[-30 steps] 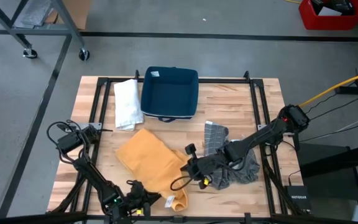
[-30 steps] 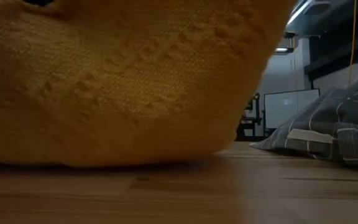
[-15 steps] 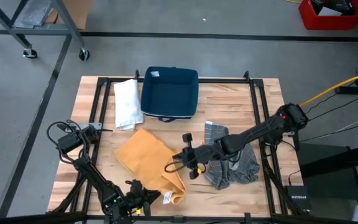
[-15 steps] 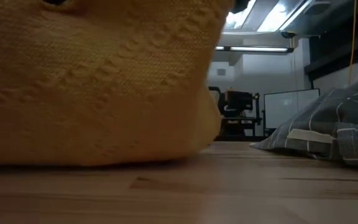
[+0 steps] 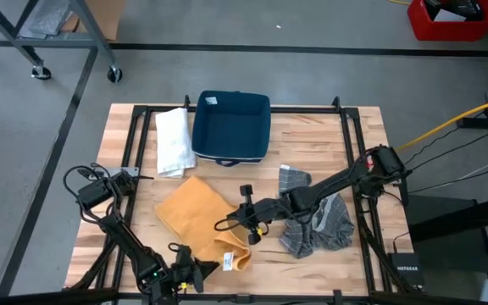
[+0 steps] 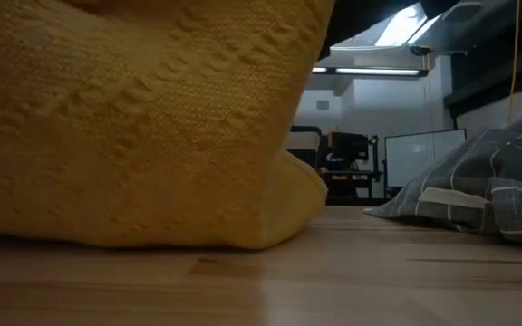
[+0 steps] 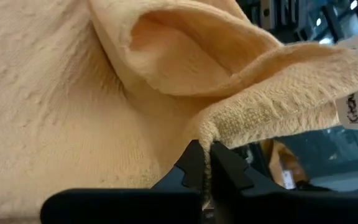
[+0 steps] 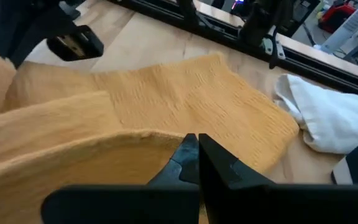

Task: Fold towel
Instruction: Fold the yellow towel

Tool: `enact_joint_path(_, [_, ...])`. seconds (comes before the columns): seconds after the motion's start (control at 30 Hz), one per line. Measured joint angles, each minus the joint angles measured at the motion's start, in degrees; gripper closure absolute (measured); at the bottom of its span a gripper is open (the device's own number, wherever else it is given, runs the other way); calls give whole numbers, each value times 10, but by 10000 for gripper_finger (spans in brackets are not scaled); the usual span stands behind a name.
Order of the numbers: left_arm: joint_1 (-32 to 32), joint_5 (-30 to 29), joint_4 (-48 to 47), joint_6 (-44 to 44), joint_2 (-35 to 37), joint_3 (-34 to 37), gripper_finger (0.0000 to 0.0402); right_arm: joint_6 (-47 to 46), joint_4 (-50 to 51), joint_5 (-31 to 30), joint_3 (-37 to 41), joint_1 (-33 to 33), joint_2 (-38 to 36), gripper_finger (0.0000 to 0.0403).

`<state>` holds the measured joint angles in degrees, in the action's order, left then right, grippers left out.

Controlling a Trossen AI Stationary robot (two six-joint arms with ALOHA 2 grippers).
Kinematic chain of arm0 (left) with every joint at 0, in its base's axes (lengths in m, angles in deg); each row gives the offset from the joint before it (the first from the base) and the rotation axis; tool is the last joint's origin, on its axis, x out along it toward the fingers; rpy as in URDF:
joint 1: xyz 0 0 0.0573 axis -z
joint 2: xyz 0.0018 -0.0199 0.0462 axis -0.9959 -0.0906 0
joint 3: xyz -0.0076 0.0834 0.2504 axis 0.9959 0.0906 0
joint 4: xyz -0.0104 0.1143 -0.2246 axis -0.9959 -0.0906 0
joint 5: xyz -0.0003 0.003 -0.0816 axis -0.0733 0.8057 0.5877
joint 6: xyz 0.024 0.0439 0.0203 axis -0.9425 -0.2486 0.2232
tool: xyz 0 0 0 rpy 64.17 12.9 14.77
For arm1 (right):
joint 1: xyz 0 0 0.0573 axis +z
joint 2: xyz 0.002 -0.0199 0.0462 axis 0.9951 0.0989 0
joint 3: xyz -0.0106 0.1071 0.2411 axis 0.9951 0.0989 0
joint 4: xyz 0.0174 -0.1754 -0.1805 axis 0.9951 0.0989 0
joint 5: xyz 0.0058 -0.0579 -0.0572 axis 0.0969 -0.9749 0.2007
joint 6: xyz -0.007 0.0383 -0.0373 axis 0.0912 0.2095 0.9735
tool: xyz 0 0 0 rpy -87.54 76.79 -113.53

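Since a second ago, right gripper [image 5: 246, 219] carried farther across toward the table's middle, dragging the yellow towel [image 5: 200, 219] fold over with it; left gripper [image 5: 203, 267] stayed at the towel's near corner. Right gripper's fingers [image 8: 199, 160] pressed together on the towel's raised edge, lifted above the flat part of the cloth. Left gripper at the near edge of the wooden table [image 5: 312, 144], fingers [image 7: 197, 168] pinched together on a towel corner with a white label [image 5: 227, 260] just beside. Towel lying in the near-left part of the table, one side doubled over toward the middle, filling most of the low view [image 6: 134, 118] as a rounded fold resting on the wood. Grey checked cloth [image 5: 318, 224] crumpled toward the near-right, under the right arm, just beside the yellow towel. White towel [image 5: 173, 140] folded near the far-left edge, touching the dark blue bin [image 5: 231, 127] at the far middle. Grey cloth also in the low view [image 6: 478, 186] on the right, apart from the yellow fold.
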<state>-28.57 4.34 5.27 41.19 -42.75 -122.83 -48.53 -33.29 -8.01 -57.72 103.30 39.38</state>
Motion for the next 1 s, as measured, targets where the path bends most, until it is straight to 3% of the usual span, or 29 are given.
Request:
enact_joint_path(0.17, [5,0,0,2,0,0,401,-28,-14,-3,0,-15,7,402])
enact_joint_path(0.53, [25,16,-5,-125,0,0,401,-62,-54,34,0,-38,34,402])
enact_joint_path(0.67, [24,31,-6,-128,0,0,401,-62,-95,39,-2,-37,60,402])
enact_joint_path(0.87, [25,78,-5,-114,0,0,381,-62,-81,54,-50,-40,107,400])
enact_joint_path(1.0, [25,91,-4,-106,0,0,368,-57,-73,86,-82,-40,130,374])
